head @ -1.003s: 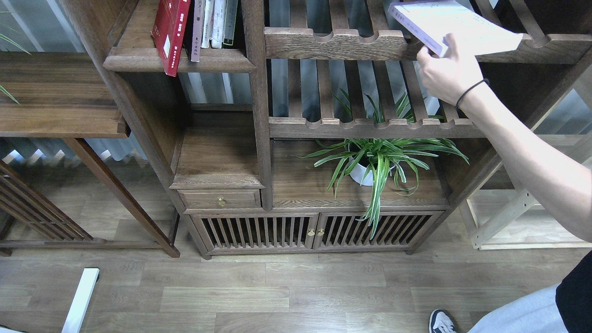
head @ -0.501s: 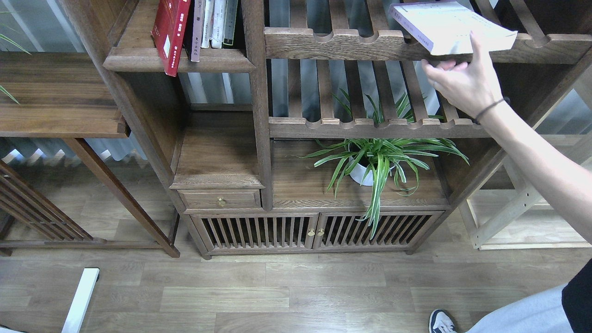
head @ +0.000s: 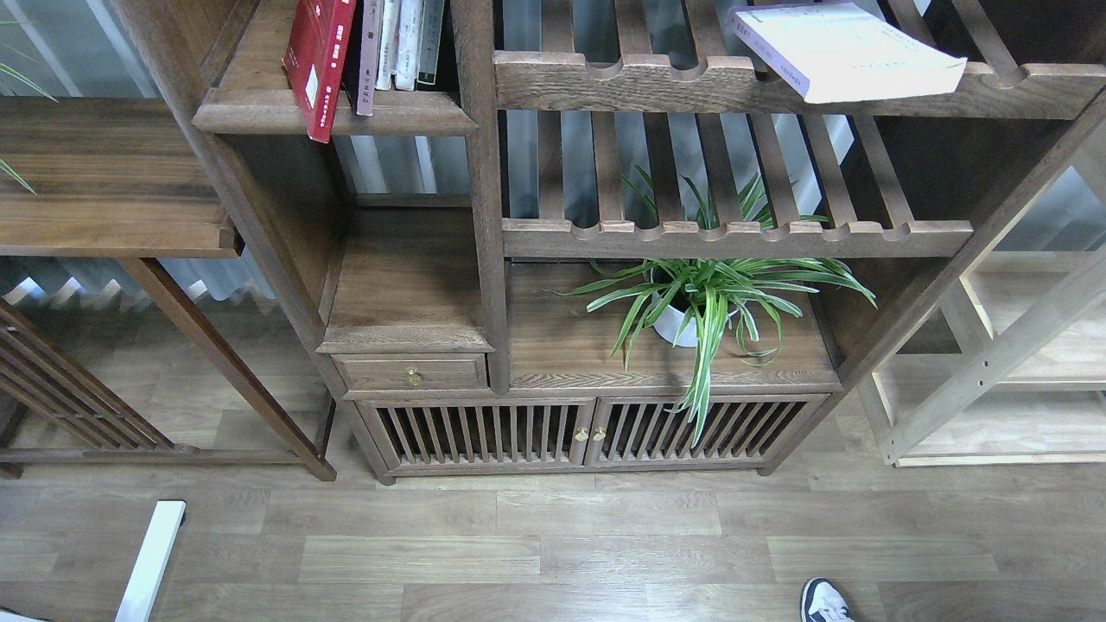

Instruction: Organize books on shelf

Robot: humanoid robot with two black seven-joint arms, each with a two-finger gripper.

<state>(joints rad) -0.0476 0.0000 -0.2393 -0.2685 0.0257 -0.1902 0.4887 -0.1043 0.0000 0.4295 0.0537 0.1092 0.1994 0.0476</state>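
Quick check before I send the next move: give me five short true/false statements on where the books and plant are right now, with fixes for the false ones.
1. The white book lies flat on the upper slatted shelf, its corner past the front rail. True.
2. The red book lies flat on the floor. False: it stands leaning on the solid shelf at top left, its lower corner hanging over the front edge.
3. A few thin books stand right of the red book. True.
4. The plant sits on top of the white book. False: it sits in a white pot in the compartment below the lower slatted shelf.
5. A gripper is holding the white book. False: no gripper is in view.
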